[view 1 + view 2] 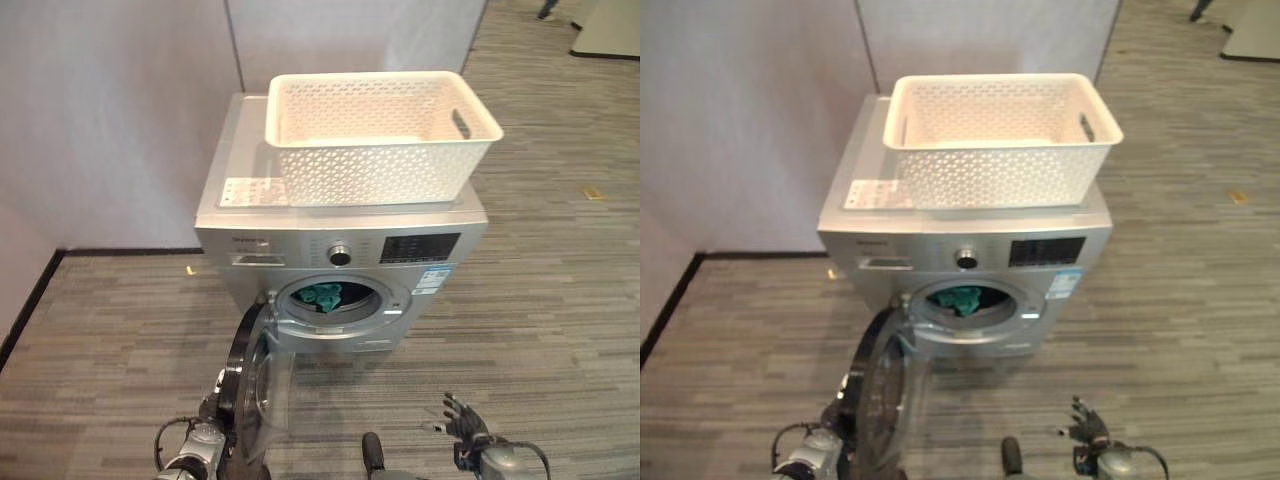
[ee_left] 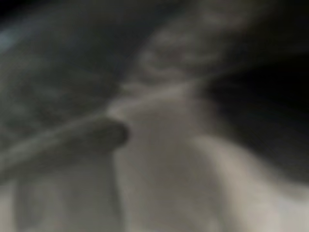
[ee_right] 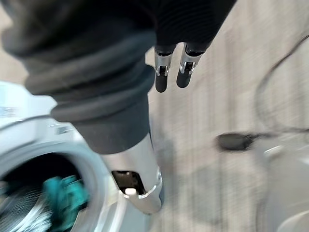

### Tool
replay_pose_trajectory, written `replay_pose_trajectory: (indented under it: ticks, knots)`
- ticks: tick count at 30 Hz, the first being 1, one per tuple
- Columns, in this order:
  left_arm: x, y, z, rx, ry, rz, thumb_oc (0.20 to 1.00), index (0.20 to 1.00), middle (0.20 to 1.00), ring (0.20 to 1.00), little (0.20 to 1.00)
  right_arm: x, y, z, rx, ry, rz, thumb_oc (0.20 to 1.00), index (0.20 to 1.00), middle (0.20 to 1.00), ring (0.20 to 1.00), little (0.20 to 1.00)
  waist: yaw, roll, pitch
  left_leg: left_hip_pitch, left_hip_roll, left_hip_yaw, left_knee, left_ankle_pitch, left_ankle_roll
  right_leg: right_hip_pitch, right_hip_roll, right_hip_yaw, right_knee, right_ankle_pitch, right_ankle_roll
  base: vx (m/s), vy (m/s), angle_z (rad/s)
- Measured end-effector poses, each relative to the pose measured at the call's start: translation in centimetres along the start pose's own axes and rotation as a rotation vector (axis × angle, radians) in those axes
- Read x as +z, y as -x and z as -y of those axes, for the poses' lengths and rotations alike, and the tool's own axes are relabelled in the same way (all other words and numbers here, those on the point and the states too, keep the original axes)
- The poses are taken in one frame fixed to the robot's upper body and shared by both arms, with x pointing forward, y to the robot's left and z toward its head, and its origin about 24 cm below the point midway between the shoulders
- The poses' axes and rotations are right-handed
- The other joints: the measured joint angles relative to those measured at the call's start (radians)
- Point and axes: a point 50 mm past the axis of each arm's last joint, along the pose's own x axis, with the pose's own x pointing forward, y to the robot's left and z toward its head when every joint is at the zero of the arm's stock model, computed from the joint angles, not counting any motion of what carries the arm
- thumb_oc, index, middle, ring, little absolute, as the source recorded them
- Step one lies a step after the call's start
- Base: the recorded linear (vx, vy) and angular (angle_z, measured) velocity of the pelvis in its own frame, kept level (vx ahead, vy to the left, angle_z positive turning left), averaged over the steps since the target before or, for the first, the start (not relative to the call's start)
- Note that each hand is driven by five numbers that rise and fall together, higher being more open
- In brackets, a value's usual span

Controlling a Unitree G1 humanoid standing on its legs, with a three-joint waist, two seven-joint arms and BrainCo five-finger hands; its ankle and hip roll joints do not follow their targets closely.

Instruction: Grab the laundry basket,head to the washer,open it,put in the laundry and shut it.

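Note:
A silver front-loading washer [image 1: 300, 243] stands against the grey partition. Its round door [image 1: 262, 385] hangs open, swung out toward me on the left. Teal laundry [image 1: 325, 296] lies inside the drum, and the right wrist view also catches this laundry [image 3: 63, 193]. A white perforated laundry basket [image 1: 370, 160] sits on top of the washer; nothing shows inside it. My left hand [image 1: 213, 392] is low at the outer edge of the open door, partly hidden behind it. My right hand [image 1: 463, 417] hangs open over the floor, right of the door and apart from the washer.
A grey partition wall [image 1: 120, 120] runs behind and left of the washer. A white sheet [image 1: 250, 190] lies on the washer top beside the basket. Striped carpet [image 1: 560, 300] spreads to the right. A person's shoe [image 1: 547, 12] shows at the far top right.

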Motion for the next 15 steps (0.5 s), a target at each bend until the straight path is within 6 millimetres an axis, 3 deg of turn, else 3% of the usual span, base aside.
replay_pose_trajectory:
  ticks: [2, 7, 12, 15]
  knots:
    - [-0.4, 0.0, -0.3, -0.007, -0.031, -0.003, 1.000, 1.000, 1.000, 1.000, 1.000, -1.0, 0.1, 0.2, -0.020, -0.005, -0.043, 1.000, 1.000, 1.000, 1.000, 1.000, -0.005, -0.002, 0.001, 0.005, -0.007, 0.006, 0.000, 0.000, 0.001, 0.001, 0.000, 0.004, 0.000, -0.001, 0.000, 0.05, -0.107, 0.00]
    - [-1.7, 0.2, -0.5, -0.004, 0.013, -0.046, 1.000, 1.000, 1.000, 1.000, 1.000, 0.2, -0.1, -1.5, 0.023, -0.056, 0.008, 1.000, 1.000, 1.000, 1.000, 1.000, -0.011, -0.004, 0.004, 0.040, -0.011, 0.062, 0.000, -0.010, 0.015, 0.000, 0.001, 0.053, 0.000, 0.001, 0.003, 0.02, -0.102, -0.28]
    - [-1.7, 0.1, -0.8, 0.001, 0.048, -0.055, 1.000, 1.000, 1.000, 1.000, 1.000, 1.6, -0.5, -2.0, 0.035, -0.086, 0.040, 1.000, 1.000, 1.000, 1.000, 1.000, -0.011, -0.009, 0.012, 0.038, -0.012, 0.091, 0.000, -0.012, 0.016, -0.015, 0.003, 0.081, 0.000, 0.011, 0.008, -0.04, -0.153, -0.16]
    - [-0.5, -0.1, -0.6, -0.006, 0.071, -0.031, 1.000, 1.000, 1.000, 1.000, 1.000, 1.8, -0.5, -1.7, 0.022, -0.101, 0.043, 1.000, 1.000, 1.000, 1.000, 1.000, -0.010, -0.005, 0.024, 0.006, -0.010, 0.082, 0.000, -0.007, 0.015, -0.035, 0.002, 0.070, 0.001, 0.011, 0.006, -0.22, -0.151, 0.12]
